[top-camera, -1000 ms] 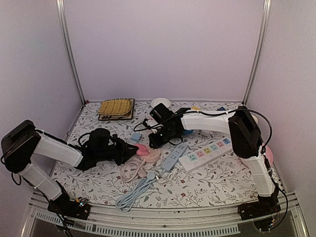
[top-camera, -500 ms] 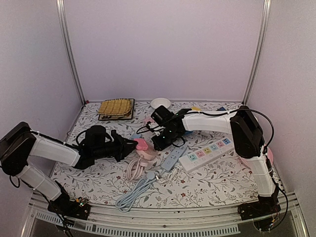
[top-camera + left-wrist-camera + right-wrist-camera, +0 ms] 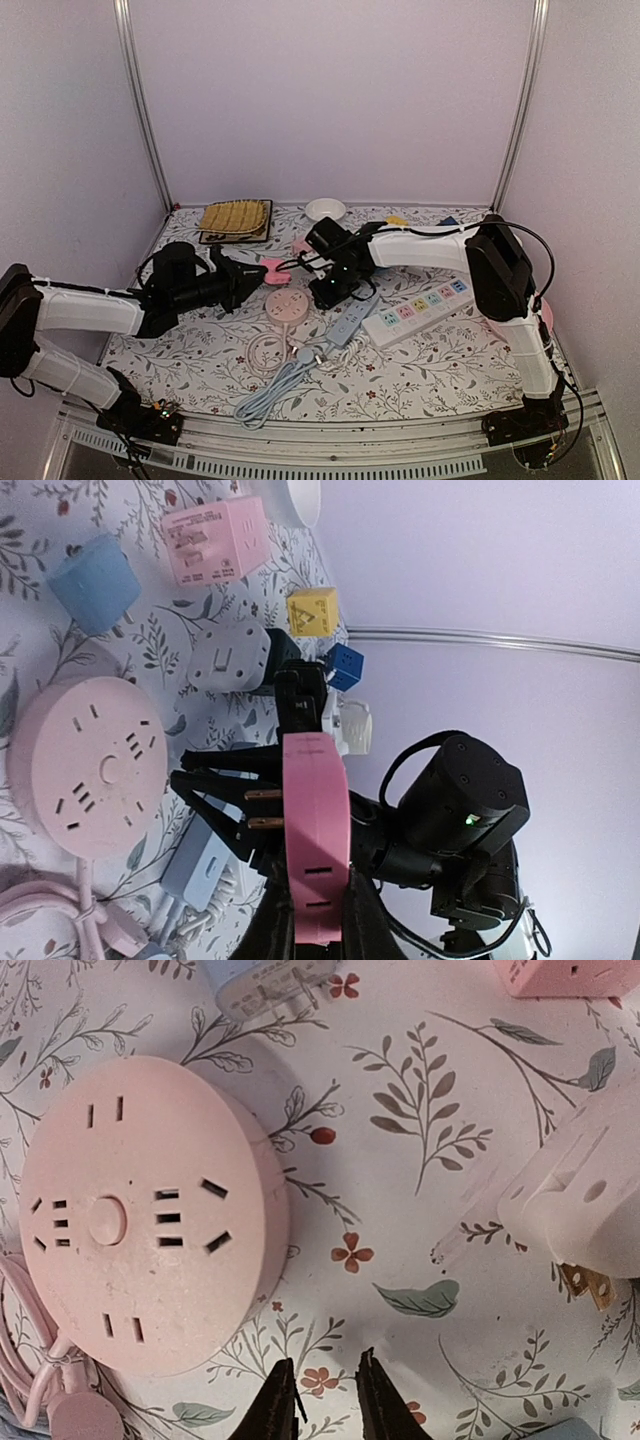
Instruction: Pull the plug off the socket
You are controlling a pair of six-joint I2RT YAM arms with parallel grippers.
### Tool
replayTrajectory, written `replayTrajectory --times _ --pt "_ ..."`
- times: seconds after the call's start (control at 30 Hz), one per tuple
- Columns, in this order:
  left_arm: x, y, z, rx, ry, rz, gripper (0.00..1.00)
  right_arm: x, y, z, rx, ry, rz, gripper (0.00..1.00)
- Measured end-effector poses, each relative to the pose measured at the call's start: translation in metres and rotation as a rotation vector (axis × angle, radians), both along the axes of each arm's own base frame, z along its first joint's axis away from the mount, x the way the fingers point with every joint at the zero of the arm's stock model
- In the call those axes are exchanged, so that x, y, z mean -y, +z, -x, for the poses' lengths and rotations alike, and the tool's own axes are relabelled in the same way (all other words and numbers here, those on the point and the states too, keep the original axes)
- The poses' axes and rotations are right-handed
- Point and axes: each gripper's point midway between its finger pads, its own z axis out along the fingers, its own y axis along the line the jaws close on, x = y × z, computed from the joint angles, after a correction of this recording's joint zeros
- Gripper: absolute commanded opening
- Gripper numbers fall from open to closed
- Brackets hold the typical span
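**A:** How far along is the job on the desk (image 3: 420,370)?

**B:** I'd judge the pull itself is done. The round pink socket (image 3: 287,305) lies flat on the flowered cover. Every slot is bare, and its pink cord (image 3: 265,350) is coiled just beside it.

**A:** And the plug?

**B:** The pink plug (image 3: 272,266) is in the air, up and to the left of the socket and clear of it. The left tool (image 3: 248,277) is clamped shut on its body. Its prongs (image 3: 262,798) show bare.

**A:** And the right tool (image 3: 322,1405)?

**B:** It's low over the desk, just beside the socket's rim. The jaws are a narrow slit apart with nothing between them. It doesn't touch the socket.

**A:** What comes next?

**B:** Probably carrying the plug to a bare patch, lowering it gently and letting go. The right arm only needs to lift away.
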Motion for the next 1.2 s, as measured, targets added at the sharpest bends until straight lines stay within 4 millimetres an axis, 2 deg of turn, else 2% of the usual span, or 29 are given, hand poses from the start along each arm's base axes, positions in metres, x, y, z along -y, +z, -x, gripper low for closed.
replayTrajectory --times 0.13,0.3,0.43,0.57,0.67,0.87,1.0,1.2 --pt "-0.014 0.005 0.0 0.004 0.036 -0.085 0.0 0.003 0.009 -0.006 -0.006 -0.021 -0.026 0.23" --pt "-0.032 0.005 0.0 -0.019 0.085 -0.214 0.0 0.006 0.049 -0.022 0.032 -0.063 -0.107 0.24" --pt "-0.05 -0.007 0.005 -0.072 0.123 -0.337 0.0 0.006 0.084 -0.031 0.076 -0.085 -0.181 0.26" --pt "-0.068 -0.021 0.011 -0.136 0.154 -0.457 0.0 0.005 0.105 -0.035 0.103 -0.096 -0.228 0.28" --pt "-0.08 -0.029 0.014 -0.172 0.172 -0.529 0.0 0.007 0.112 -0.037 0.113 -0.106 -0.246 0.3" --pt "-0.101 -0.042 0.016 -0.223 0.205 -0.601 0.03 0.019 0.11 -0.035 0.108 -0.124 -0.237 0.32" --pt "-0.107 -0.048 0.014 -0.234 0.212 -0.624 0.06 0.036 0.119 -0.039 0.13 -0.159 -0.236 0.34" --pt "-0.11 -0.07 0.009 -0.289 0.198 -0.69 0.08 0.071 0.137 -0.051 0.172 -0.235 -0.256 0.34"
